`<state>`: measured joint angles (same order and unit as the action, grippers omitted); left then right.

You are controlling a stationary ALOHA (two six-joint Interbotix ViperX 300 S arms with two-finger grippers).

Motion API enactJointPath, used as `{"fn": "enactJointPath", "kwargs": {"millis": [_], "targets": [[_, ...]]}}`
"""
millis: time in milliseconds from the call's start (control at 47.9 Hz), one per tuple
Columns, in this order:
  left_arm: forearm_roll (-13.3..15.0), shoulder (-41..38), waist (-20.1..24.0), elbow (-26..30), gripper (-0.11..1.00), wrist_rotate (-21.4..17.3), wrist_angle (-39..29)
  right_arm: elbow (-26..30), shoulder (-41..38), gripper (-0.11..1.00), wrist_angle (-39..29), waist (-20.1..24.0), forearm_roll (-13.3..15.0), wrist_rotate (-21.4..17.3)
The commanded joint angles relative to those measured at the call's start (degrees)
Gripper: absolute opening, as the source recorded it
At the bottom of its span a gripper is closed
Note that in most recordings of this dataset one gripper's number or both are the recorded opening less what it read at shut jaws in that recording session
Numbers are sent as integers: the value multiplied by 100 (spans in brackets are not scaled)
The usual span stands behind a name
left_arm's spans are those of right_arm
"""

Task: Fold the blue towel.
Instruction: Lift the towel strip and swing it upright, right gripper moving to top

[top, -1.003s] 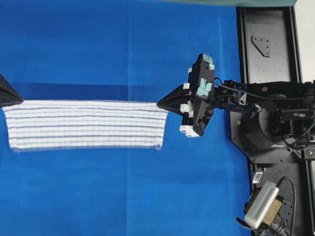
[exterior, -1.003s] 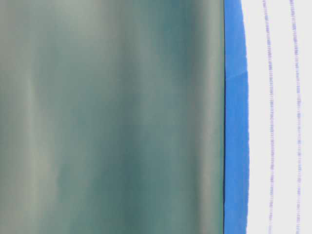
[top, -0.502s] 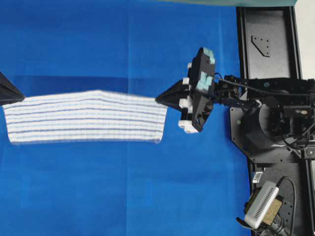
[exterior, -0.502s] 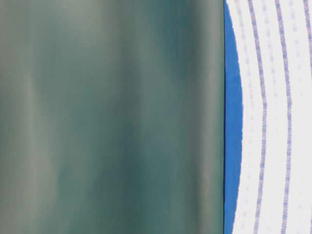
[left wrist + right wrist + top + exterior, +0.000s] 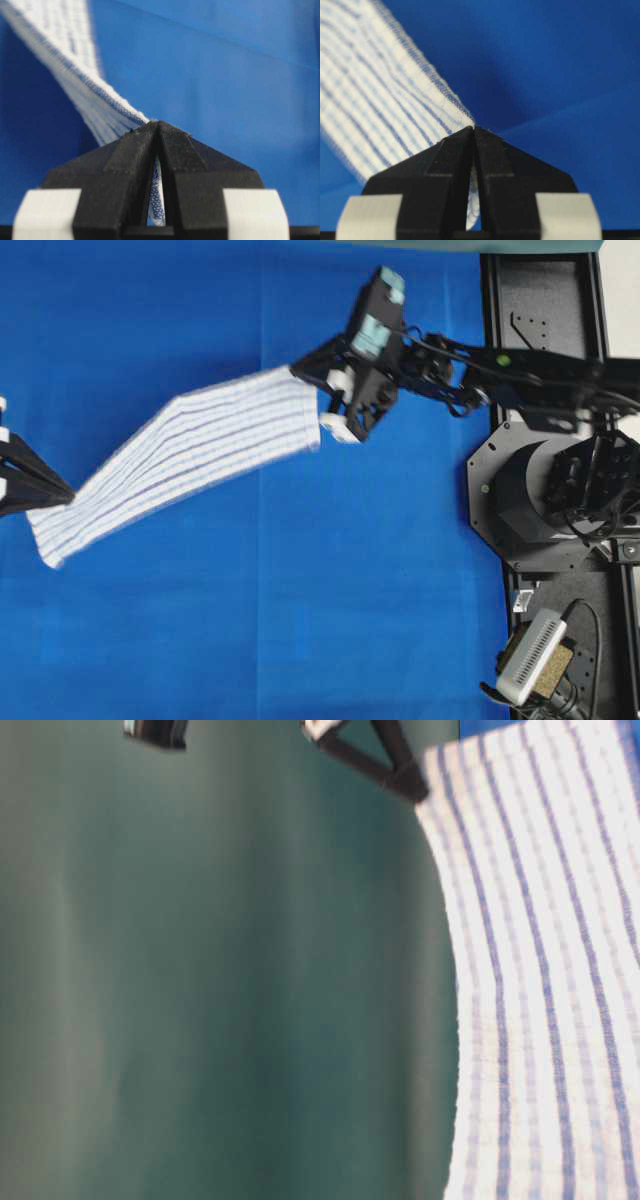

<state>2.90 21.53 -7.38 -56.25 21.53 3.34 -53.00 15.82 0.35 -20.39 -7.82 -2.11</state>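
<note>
The blue towel [image 5: 185, 455], white with thin blue stripes, hangs stretched on a slant above the solid blue table covering [image 5: 250, 620], lifted off it. My right gripper [image 5: 298, 371] is shut on its upper right corner. At the left edge, my left gripper [image 5: 68, 500] is shut on the upper left corner. Cloth shows pinched between the black jaws of the left gripper [image 5: 157, 122] and the right gripper [image 5: 472, 128] in the wrist views. In the table-level view the towel [image 5: 540, 980] fills the right side, close to the lens, with the right gripper [image 5: 418, 790] at its top corner.
A black arm base and mounting plate [image 5: 545, 490] run down the right side of the overhead view. A small grey device [image 5: 530, 655] sits at the lower right. A blurred green surface [image 5: 220, 980] fills most of the table-level view.
The right gripper has carried its towel corner up and left in the overhead view, while the left gripper moved down. The towel went from a level band to a slanted one.
</note>
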Motion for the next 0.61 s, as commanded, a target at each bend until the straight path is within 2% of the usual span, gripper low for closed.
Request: {"fn": "enactJointPath", "kwargs": {"millis": [0, 230, 585], "targets": [[9, -202, -53, 360, 1, 9, 97, 360, -176, 13, 35, -123, 105, 9], [9, -844, -105, 958, 1, 18, 88, 1169, -835, 13, 18, -369, 404, 26], [9, -1459, -299, 1564, 1, 44, 352, 2171, -1512, 13, 0, -571, 853, 26]]}}
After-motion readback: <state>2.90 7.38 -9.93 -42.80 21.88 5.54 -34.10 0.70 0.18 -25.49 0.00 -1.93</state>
